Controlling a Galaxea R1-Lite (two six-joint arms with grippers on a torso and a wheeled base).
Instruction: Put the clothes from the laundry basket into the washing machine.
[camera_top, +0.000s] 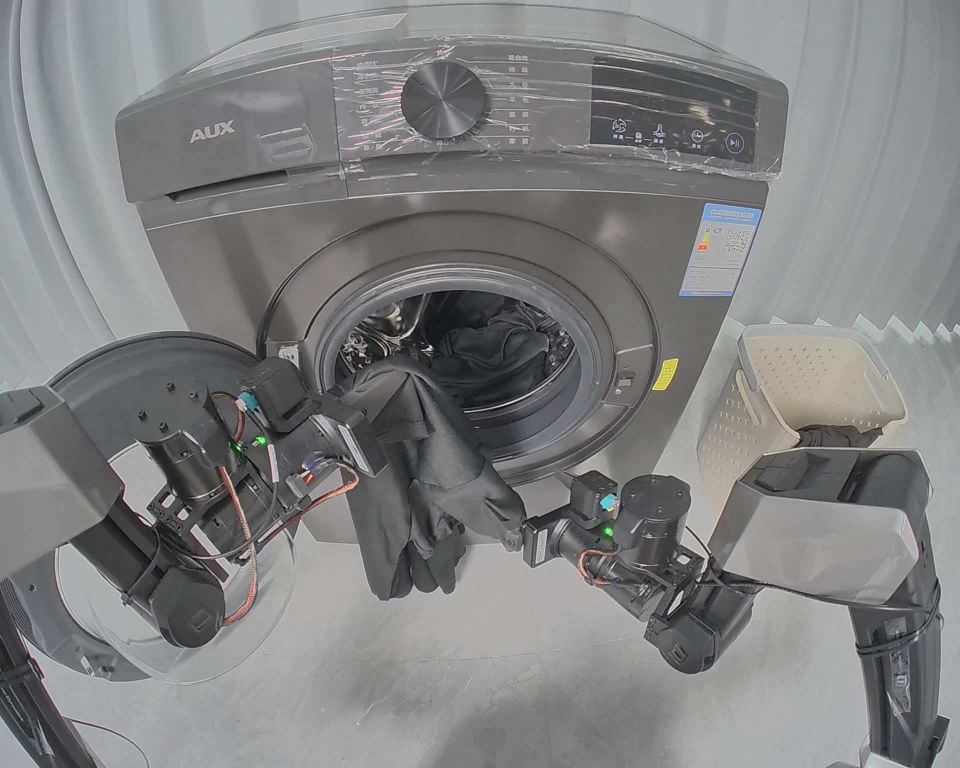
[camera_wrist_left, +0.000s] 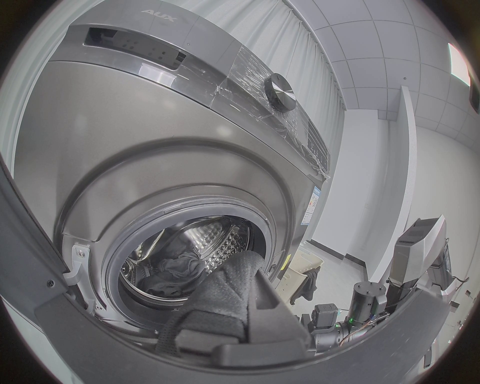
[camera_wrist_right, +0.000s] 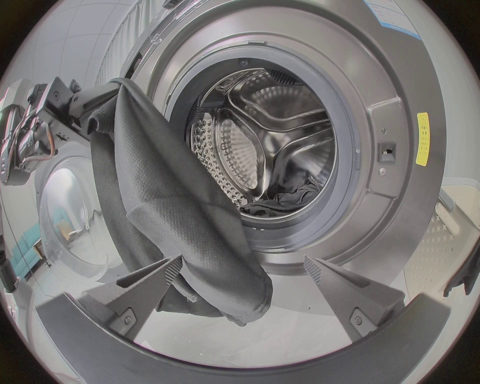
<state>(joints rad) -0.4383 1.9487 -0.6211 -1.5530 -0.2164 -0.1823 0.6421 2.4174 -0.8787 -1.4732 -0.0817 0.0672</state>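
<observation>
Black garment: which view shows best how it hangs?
Head view: the whole garment hangs from the left gripper before the drum, top to hem. Left wrist view catches its gripped top; right wrist view, one draped side.

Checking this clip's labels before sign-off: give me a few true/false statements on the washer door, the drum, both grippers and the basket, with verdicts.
The washing machine door stands open. True.
The left gripper is shut on a dark garment. True.
The drum is empty. False: dark clothes lie inside.
The right gripper clamps the garment. False: it is open.
The laundry basket stands on the robot's left. False: on its right.
</observation>
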